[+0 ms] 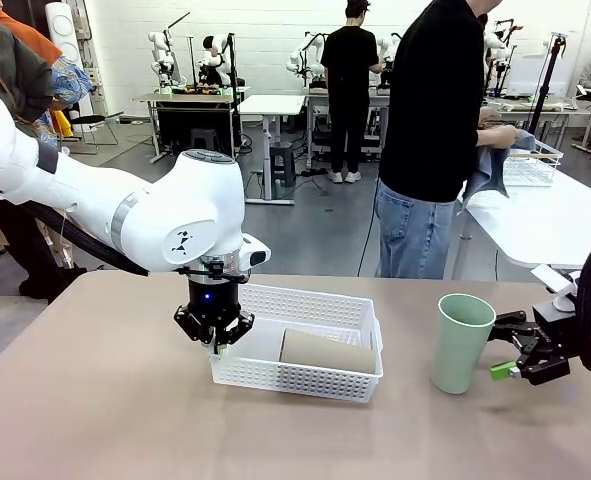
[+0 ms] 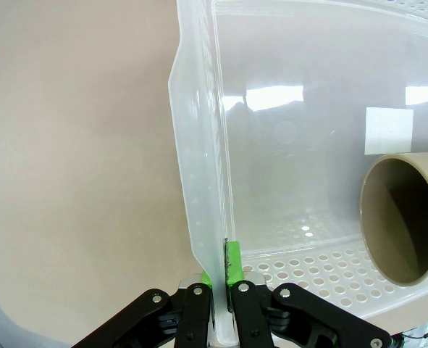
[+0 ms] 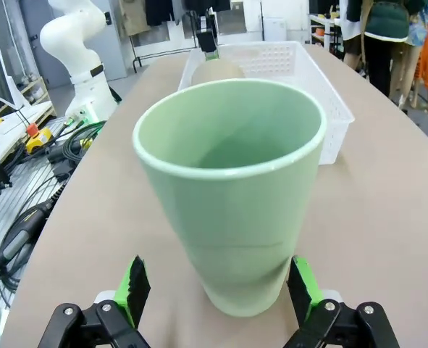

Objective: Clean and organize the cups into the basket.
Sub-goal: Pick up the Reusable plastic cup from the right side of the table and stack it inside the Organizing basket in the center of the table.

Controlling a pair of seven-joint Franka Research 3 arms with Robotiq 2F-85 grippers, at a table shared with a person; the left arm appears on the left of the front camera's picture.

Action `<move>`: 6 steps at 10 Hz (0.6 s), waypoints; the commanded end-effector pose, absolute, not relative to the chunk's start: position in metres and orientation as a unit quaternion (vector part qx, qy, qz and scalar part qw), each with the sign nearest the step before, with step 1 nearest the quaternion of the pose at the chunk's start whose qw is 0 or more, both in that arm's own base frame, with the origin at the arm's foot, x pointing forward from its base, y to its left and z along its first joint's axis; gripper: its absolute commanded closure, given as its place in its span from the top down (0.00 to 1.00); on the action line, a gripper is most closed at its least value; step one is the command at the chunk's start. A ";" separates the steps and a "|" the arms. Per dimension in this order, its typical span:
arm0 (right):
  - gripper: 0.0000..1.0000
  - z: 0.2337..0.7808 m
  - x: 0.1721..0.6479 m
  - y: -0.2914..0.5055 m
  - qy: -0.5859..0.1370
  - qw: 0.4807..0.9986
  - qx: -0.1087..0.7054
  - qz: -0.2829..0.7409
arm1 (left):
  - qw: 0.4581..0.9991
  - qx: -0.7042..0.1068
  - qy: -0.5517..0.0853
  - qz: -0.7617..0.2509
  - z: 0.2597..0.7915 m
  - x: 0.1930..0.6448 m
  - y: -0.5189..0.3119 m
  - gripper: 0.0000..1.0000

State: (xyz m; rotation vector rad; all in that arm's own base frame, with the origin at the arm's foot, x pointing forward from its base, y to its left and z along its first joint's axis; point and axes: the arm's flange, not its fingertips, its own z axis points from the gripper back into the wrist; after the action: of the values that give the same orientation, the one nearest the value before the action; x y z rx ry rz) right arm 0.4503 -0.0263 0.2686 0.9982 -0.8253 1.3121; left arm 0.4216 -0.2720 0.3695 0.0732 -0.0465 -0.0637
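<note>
mint green cup [image 1: 462, 340] upright on the table [image 1: 95, 400], right of the basket [image 1: 305, 378].
we see our right gripper [image 1: 501, 346] spread wide, fingers flanking the cup's base without touching; our left gripper [image 1: 215, 340] pinches the basket's left wall, a tan cup [image 1: 325, 350] lying inside.

Table: smooth beige-brown tabletop [image 1: 95, 400].
Basket: white lattice-walled plastic basket [image 1: 305, 375] sits mid-table.
Cup: pale mint green tapered cup [image 1: 461, 342] stands upright toward the right edge, apart from the basket.
</note>
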 end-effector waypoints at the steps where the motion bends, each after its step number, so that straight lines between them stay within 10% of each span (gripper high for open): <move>1: 1.00 0.261 0.462 -0.012 -0.360 0.592 0.435 0.574 | 0.998 0.038 -0.024 -0.032 0.370 0.420 -0.272 0.00; 6: 1.00 0.252 0.471 0.019 -0.339 0.581 0.455 0.584 | 0.998 0.038 -0.024 -0.032 0.370 0.420 -0.272 0.00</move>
State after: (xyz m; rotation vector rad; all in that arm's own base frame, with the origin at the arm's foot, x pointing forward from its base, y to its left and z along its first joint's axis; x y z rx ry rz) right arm 0.4635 0.0126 0.2543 1.0604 -0.7818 1.3729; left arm 0.4216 -0.2720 0.3695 0.0732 -0.0465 -0.0637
